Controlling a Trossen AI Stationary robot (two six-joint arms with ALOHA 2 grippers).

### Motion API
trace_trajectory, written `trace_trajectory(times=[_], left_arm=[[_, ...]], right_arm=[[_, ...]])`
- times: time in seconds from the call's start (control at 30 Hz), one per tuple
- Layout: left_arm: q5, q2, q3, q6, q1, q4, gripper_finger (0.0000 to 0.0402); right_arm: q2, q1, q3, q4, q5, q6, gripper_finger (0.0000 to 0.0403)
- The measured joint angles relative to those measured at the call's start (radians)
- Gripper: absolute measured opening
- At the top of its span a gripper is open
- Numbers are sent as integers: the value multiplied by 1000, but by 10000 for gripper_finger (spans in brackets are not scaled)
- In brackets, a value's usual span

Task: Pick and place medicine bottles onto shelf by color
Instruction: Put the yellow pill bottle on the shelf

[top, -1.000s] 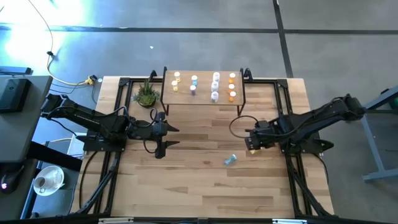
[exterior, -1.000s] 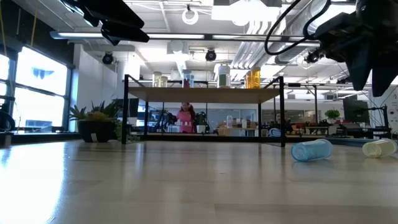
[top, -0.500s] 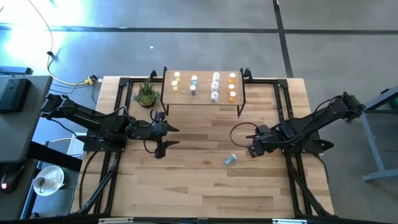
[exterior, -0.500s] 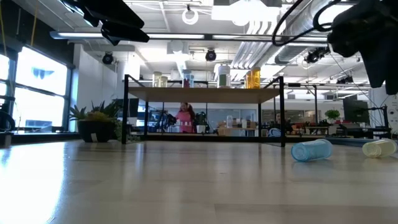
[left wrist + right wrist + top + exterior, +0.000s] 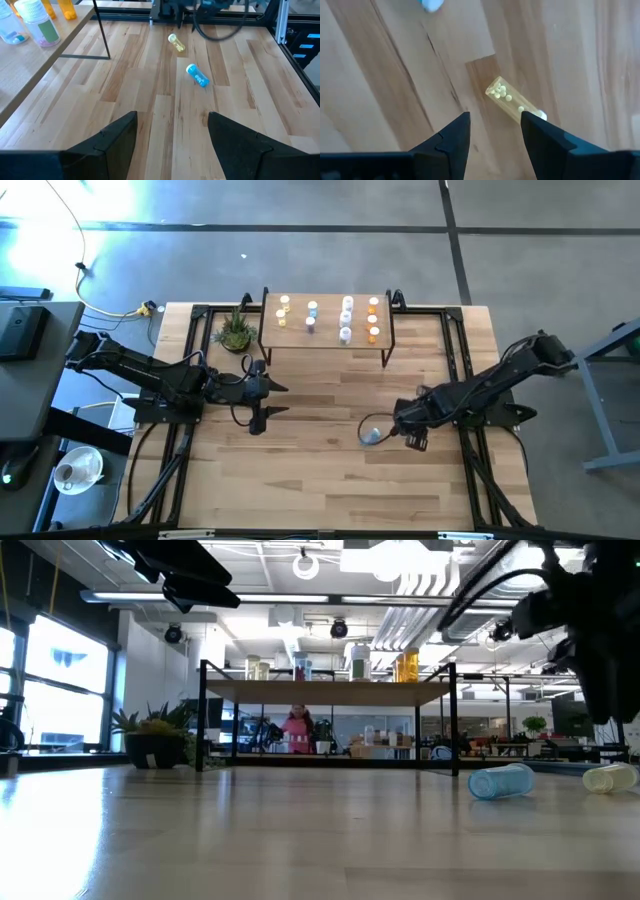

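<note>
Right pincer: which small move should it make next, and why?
Probably descend straight and close. The right pincer is open above the yellow bottle, which lies on its side on the table, untouched, its near part between the fingers. The left pincer waits open.

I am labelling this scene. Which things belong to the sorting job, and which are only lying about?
Job: shelf, bottles standing on it, blue bottle and yellow bottle lying on the table, right pincer above the yellow one.
Lying about: potted plant, cup.

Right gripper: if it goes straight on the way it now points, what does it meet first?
Probably the yellow medicine bottle lying on the table; it sits just ahead of the right gripper, in line with the gap between its open fingers.
</note>
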Motion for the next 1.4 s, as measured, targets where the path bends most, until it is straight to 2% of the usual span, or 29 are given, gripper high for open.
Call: trace_trajectory(times=[0.27, 0.43, 1.03, 1.4], left_arm=[[0, 0, 0, 0, 0, 1, 231], [0, 0, 0, 0, 0, 4, 231], [0, 0, 0, -1, 0, 8, 231], [0, 0, 0, -1, 0, 8, 231]], right_arm=[[150, 0, 0, 10, 25, -221, 165], [210, 0, 0, 41, 37, -301, 165], [321, 0, 2, 87, 43, -363, 163], [321, 0, 2, 86, 43, -374, 105]])
